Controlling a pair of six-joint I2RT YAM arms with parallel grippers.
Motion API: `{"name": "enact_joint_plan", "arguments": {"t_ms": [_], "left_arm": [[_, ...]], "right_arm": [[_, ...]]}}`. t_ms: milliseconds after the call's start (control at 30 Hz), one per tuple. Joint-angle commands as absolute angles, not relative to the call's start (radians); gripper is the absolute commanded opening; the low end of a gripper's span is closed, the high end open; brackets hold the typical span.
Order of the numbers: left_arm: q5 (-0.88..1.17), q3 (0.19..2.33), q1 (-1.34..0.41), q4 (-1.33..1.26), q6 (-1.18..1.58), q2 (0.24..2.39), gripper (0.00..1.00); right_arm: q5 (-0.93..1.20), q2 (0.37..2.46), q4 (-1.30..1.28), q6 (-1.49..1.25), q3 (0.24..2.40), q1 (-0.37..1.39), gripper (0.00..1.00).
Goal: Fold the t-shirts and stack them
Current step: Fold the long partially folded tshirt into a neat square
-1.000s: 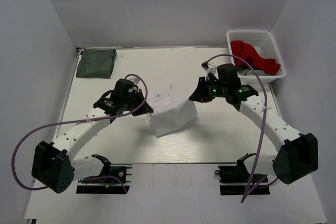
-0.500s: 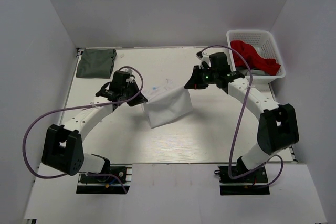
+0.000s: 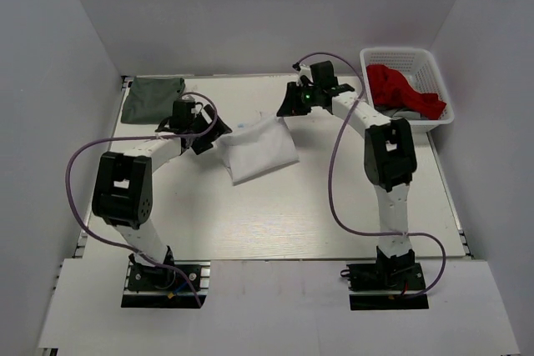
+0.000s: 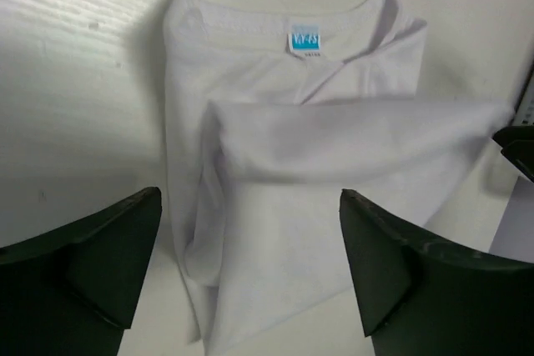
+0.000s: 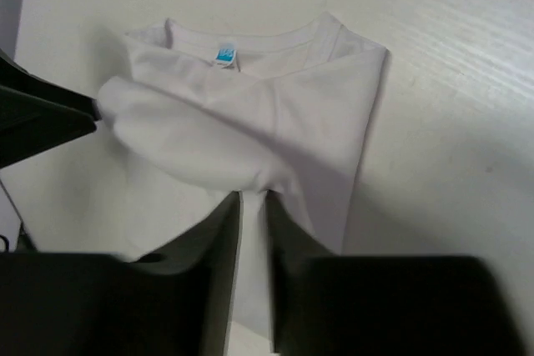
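The white t-shirt (image 3: 263,156) lies folded in the middle of the table, its blue neck label (image 4: 304,39) facing up. My left gripper (image 3: 209,137) hangs at the shirt's left edge, and in the left wrist view (image 4: 250,264) its jaws stand wide apart above the cloth, holding nothing. My right gripper (image 3: 286,110) is at the shirt's far right corner. In the right wrist view (image 5: 253,206) its jaws are nearly together, with a puckered fold of the white t-shirt (image 5: 317,122) loose at their tips. The dark grey-green t-shirt (image 3: 153,99) lies folded at the far left corner.
A white basket (image 3: 392,50) with a red cloth (image 3: 400,87) in it stands at the far right. The side walls (image 3: 67,122) close in the table on both sides.
Both grippers carried the shirt's near edge away from the bases and over the shirt, towards the collar. The left gripper has opened and let go of the cloth.
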State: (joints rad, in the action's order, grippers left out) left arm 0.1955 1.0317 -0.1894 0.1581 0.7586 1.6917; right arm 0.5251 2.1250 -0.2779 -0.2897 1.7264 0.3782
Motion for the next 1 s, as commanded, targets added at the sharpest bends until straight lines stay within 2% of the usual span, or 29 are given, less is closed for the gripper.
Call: {"name": "enact_joint_plan", "arguments": {"t_ms": [0, 33, 67, 133, 167, 267, 400, 633, 833, 967], "left_arm": [[0.251, 1.109, -0.149, 0.003, 0.759, 1.757, 1.00], [0.270, 1.136, -0.134, 0.003, 0.759, 1.776, 1.00], [0.287, 1.194, -0.133, 0.014, 0.735, 1.790, 1.00], [0.308, 1.230, -0.123, 0.025, 0.720, 1.790, 1.00], [0.331, 1.239, -0.123, 0.025, 0.698, 1.790, 1.00], [0.409, 1.204, -0.146, -0.020, 0.672, 1.756, 1.00], [0.576, 1.138, -0.167, -0.123, 0.667, 1.750, 1.00], [0.598, 1.129, -0.245, -0.114, 0.678, 1.845, 1.00], [0.532, 1.045, -0.288, -0.080, 0.678, 1.845, 1.00], [0.541, 0.968, -0.325, -0.051, 0.666, 1.845, 1.00]], "right_arm": [[0.563, 2.259, -0.265, -0.242, 1.932, 0.357, 0.33], [0.581, 2.308, -0.271, -0.232, 1.974, 0.357, 0.45], [0.575, 2.327, -0.299, -0.247, 2.068, 0.353, 0.66], [0.574, 2.339, -0.334, -0.235, 2.105, 0.354, 0.79], [0.531, 2.297, -0.315, -0.227, 2.053, 0.360, 0.90], [0.479, 2.149, -0.258, -0.239, 1.832, 0.365, 0.90], [0.532, 2.011, -0.140, -0.253, 1.582, 0.379, 0.90], [0.589, 1.970, -0.100, -0.252, 1.453, 0.423, 0.90], [0.607, 2.009, -0.026, -0.287, 1.317, 0.452, 0.90], [0.583, 1.947, -0.011, -0.317, 1.195, 0.471, 0.90]]}}
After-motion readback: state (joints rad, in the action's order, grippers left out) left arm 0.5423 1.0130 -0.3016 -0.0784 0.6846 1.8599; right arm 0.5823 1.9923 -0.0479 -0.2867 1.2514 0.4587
